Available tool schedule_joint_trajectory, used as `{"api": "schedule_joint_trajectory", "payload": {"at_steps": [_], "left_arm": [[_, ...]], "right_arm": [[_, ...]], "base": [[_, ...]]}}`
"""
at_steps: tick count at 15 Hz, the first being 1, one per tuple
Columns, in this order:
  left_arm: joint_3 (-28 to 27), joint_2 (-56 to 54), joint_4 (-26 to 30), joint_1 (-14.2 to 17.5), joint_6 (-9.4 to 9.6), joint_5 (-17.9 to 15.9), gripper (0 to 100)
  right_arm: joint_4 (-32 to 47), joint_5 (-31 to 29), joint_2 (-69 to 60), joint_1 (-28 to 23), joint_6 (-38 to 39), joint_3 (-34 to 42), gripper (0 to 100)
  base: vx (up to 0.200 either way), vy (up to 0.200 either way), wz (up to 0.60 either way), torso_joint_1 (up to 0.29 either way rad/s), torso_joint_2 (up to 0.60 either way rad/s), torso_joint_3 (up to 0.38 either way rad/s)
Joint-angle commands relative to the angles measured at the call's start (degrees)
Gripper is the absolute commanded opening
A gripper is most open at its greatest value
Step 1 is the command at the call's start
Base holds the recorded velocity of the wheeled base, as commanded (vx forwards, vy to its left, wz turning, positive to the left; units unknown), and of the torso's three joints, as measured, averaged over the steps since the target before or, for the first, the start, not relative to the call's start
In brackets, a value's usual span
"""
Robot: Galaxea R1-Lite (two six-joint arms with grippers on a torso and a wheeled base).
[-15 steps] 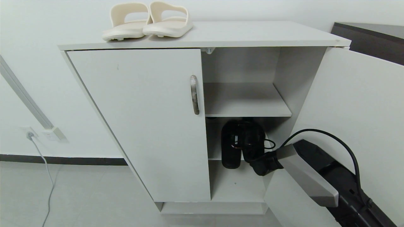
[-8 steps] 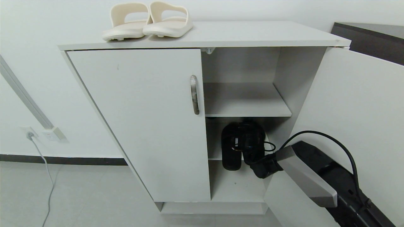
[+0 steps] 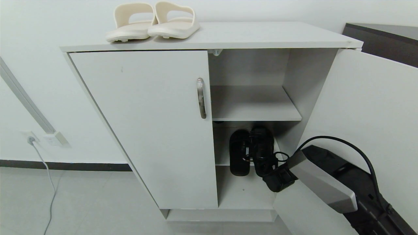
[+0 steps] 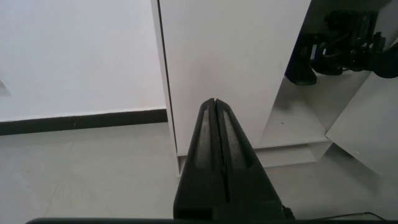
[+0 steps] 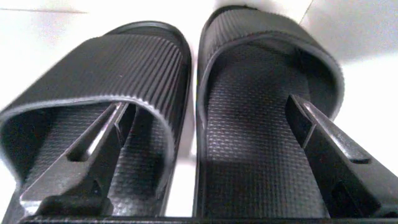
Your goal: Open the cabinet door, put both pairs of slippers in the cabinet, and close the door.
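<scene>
black slippers [image 3: 240, 153] rest on the cabinet's second shelf [image 3: 221, 156]. right gripper [image 5: 206, 104] is spread wide, one finger inside each, likely letting go. left gripper [image 4: 214, 109] is closed, idle.

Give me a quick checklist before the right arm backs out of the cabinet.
1. Black slippers on the middle shelf: ok.
2. Right gripper open: ok.
3. Its fingers free of the straps: cannot tell.
4. Right door open wide: ok.
5. Cream slippers waiting on the cabinet top: ok.
6. Left gripper shut, outside the cabinet: ok.
</scene>
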Motion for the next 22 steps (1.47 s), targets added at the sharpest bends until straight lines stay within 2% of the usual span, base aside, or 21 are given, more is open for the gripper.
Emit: {"api": "schedule_joint_trajectory", "payload": {"at_steps": [1, 4, 7, 11, 15, 17, 19, 22], "left_arm": [[0.0, 0.1, 0.0, 0.0, 0.02, 0.0, 0], [0.0, 0.1, 0.0, 0.0, 0.02, 0.0, 0], [0.0, 0.1, 0.0, 0.0, 0.02, 0.0, 0], [0.0, 0.1, 0.0, 0.0, -0.07, 0.0, 0], [0.0, 0.1, 0.0, 0.0, -0.07, 0.0, 0], [0.0, 0.1, 0.0, 0.0, -0.07, 0.0, 0], [0.0, 0.1, 0.0, 0.0, 0.02, -0.1, 0], [0.0, 0.1, 0.0, 0.0, -0.07, -0.1, 0]], "right_arm": [[-1.7, 0.0, -3.3, 0.3, 0.0, 4.2, 100], [-6.5, 0.1, -7.8, 1.1, 0.1, 13.0, 100], [-13.0, 0.8, -15.5, 2.9, 0.2, 26.2, 100], [-19.8, 2.2, -26.9, 9.3, 0.6, 46.6, 100], [-23.6, 2.3, -34.7, 17.9, 1.2, 62.4, 100], [-23.6, 2.3, -35.9, 20.3, 1.3, 63.8, 100], [-23.5, 2.3, -36.0, 20.6, 1.2, 63.8, 100], [-23.7, 2.3, -36.0, 20.3, 1.3, 64.0, 100]], "base": [[0.000, 0.000, 0.00, 0.000, 0.00, 0.000], [0.000, 0.000, 0.00, 0.000, 0.00, 0.000], [0.000, 0.000, 0.00, 0.000, 0.00, 0.000], [0.000, 0.000, 0.00, 0.000, 0.00, 0.000], [0.000, 0.000, 0.00, 0.000, 0.00, 0.000], [0.000, 0.000, 0.00, 0.000, 0.00, 0.000], [0.000, 0.000, 0.00, 0.000, 0.00, 0.000], [-0.200, 0.000, 0.00, 0.001, 0.00, 0.002]]}}
